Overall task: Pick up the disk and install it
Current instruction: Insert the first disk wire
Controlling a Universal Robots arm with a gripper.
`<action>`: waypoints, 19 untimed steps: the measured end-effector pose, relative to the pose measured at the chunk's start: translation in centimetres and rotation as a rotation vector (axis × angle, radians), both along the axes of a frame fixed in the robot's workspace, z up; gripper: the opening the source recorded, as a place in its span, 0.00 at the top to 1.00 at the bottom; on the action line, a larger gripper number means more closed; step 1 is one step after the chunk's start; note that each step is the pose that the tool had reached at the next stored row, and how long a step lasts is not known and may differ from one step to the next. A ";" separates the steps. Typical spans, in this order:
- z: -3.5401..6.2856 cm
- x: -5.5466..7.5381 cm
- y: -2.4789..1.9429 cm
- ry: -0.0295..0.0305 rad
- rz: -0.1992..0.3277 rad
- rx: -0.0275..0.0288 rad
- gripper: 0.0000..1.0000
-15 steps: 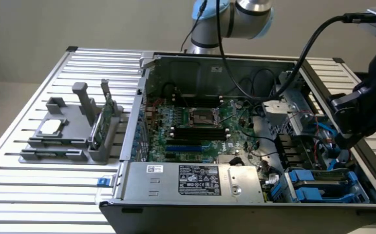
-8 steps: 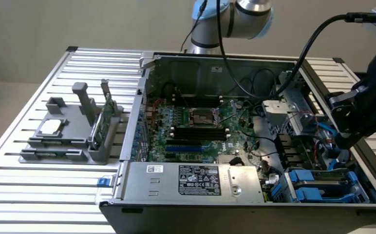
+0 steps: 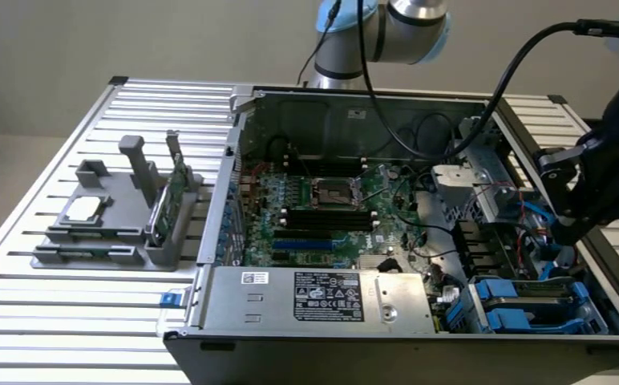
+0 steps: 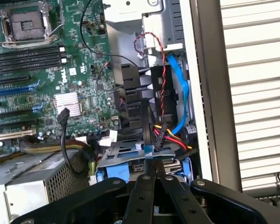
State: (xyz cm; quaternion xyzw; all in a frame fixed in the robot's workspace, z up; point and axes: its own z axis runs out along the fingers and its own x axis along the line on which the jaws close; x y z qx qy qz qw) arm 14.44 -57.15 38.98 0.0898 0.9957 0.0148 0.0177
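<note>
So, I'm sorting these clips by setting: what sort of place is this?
Probably a robotics lab bench for computer assembly: an open desktop computer case lies on a slatted metal table, a grey parts fixture stands beside it, and a robot arm reaches over the case.

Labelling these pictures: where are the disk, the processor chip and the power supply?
disk (image 3: 507, 309), exterior view, blue carrier's front.
processor chip (image 3: 82, 210), exterior view, middle of its silver lid.
power supply (image 3: 329, 297), exterior view, its label.

My closed pincer (image 4: 154, 174) hangs above the disk (image 4: 121, 158); bundled cables (image 4: 170, 135) and the case wall (image 4: 201, 93) crowd close beside it.
</note>
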 end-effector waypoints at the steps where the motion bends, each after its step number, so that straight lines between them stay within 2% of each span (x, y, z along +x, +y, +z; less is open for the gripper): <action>1: -0.01 0.0 0.00 0.0000 -0.012 0.0006 0.89; 19: -0.13 0.0 0.00 -0.0001 -0.224 0.0080 0.89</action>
